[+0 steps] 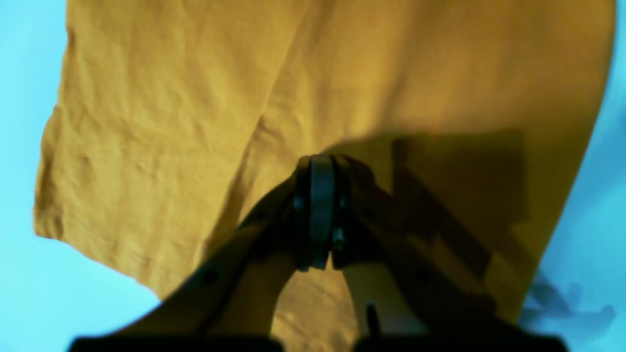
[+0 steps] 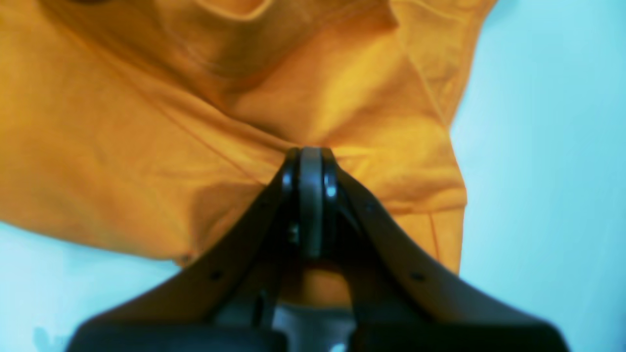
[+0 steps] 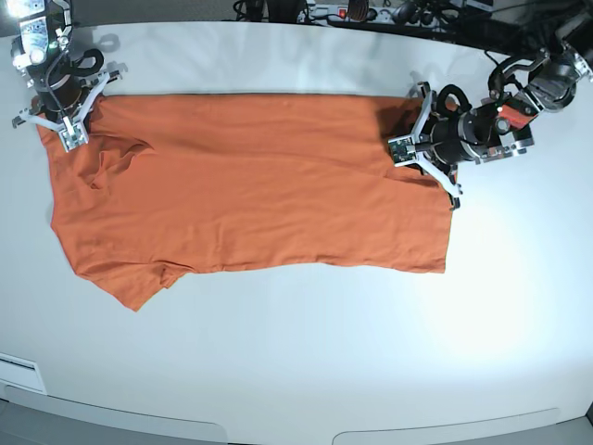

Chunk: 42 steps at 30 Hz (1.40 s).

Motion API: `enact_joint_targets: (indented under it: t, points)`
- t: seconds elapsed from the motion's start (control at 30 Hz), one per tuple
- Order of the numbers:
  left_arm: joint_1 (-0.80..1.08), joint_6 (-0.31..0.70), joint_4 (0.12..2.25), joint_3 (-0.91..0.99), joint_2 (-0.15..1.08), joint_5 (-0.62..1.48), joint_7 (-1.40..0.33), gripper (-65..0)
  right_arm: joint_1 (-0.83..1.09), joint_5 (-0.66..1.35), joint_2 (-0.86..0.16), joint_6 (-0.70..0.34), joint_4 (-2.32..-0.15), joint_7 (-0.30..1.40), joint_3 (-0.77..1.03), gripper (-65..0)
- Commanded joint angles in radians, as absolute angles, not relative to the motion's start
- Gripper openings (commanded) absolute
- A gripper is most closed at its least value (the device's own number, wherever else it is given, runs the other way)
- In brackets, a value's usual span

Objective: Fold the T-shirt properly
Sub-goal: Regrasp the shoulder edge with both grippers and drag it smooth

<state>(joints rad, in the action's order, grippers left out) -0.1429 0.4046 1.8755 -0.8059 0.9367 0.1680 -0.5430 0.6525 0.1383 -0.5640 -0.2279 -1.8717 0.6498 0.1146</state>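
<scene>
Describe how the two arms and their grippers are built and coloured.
Left gripper: dark curved jaws ending in a rounded grey pad with small screws. Right gripper: the same dark jaws and grey pad. In the base view both arms are black with white spiky brackets near the wrist; the left arm shows a red patch and looping black cables, and the right arm carries black cable loops too.

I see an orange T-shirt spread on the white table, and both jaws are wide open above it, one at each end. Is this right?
Not quite. The T-shirt lies spread on the white table, with one arm at each end, but the jaws are shut, not wide open. Both wrist views show it: the left gripper and the right gripper are each closed against the fabric.
</scene>
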Motion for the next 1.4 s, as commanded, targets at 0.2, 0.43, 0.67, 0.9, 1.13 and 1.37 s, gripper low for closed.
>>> enact_joint_targets:
  t: [0.2, 0.43, 0.67, 0.9, 1.13, 1.37]
  points:
    - [-0.138, 0.415, 1.977, -0.807, 1.027, 0.210, -0.611, -65.0, 0.809, 0.126, -0.561, -0.165, -1.909, 0.826, 0.106, -65.0]
    - [-0.139, 0.416, 2.036, -0.807, 1.052, 0.245, -0.633, -65.0, 0.905, 0.125, -0.558, -0.130, -2.019, 0.865, 0.106, -65.0]
    - [-0.139, 0.416, 2.036, -0.807, 1.053, 0.246, -0.632, -65.0, 0.913, 0.049, -0.532, -0.117, -2.049, 0.856, 0.106, -65.0]
    - [-0.142, 0.392, 2.048, -0.807, 1.053, 0.245, -0.672, -65.0, 0.902, -0.073, -0.533, -0.070, -2.049, 0.850, 0.106, -65.0]
    - [-0.142, 0.294, 2.123, -0.807, 1.053, 0.245, -0.716, -65.0, 0.878, -0.163, -0.533, -0.051, -2.049, 0.850, 0.106, -65.0]
    - [-0.142, 0.253, 2.158, -0.807, 1.053, 0.187, -0.716, -65.0, 0.813, -0.166, -0.535, -0.049, -2.049, 0.854, 0.106, -63.3]
